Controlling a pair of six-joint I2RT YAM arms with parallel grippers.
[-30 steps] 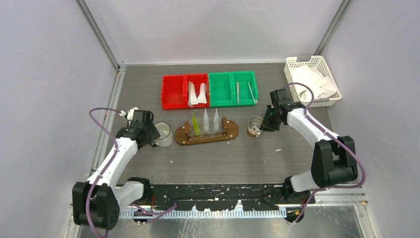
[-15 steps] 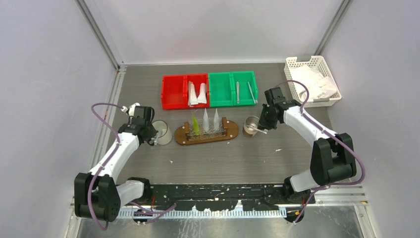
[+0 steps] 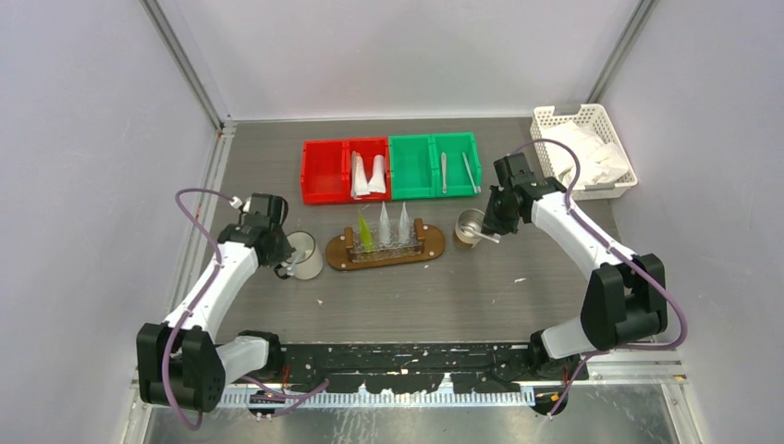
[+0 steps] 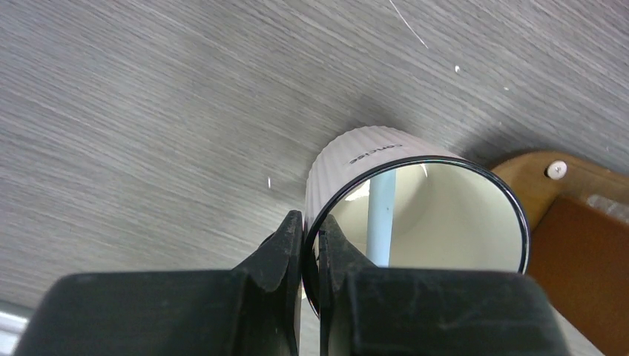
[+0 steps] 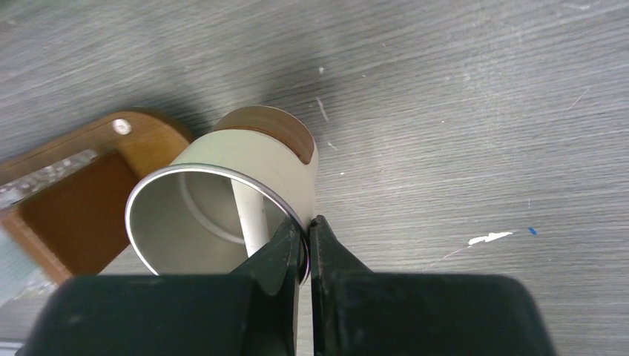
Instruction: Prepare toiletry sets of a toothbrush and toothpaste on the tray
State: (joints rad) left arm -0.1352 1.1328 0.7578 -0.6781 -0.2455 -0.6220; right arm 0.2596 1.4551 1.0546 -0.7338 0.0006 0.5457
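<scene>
Your left arm (image 3: pixel 214 289) is wearing glossy white shells along its links, and your right arm (image 3: pixel 566 228) matches it. Chunky black housings (image 3: pixel 181 368) sit at the joints, and the biggest are low down by the bases. There's a purple cable (image 3: pixel 199 191) looping off the left arm, and a second purple cable (image 3: pixel 682 322) trailing round the right one. Up close, your left gripper (image 4: pixel 304 226) is matte black, with a blocky body and two wedge fingers (image 4: pixel 276 259) tapering to thin tips. Your right gripper (image 5: pixel 305 230) has the same black moulded pair, with faintly shiny edges.
</scene>
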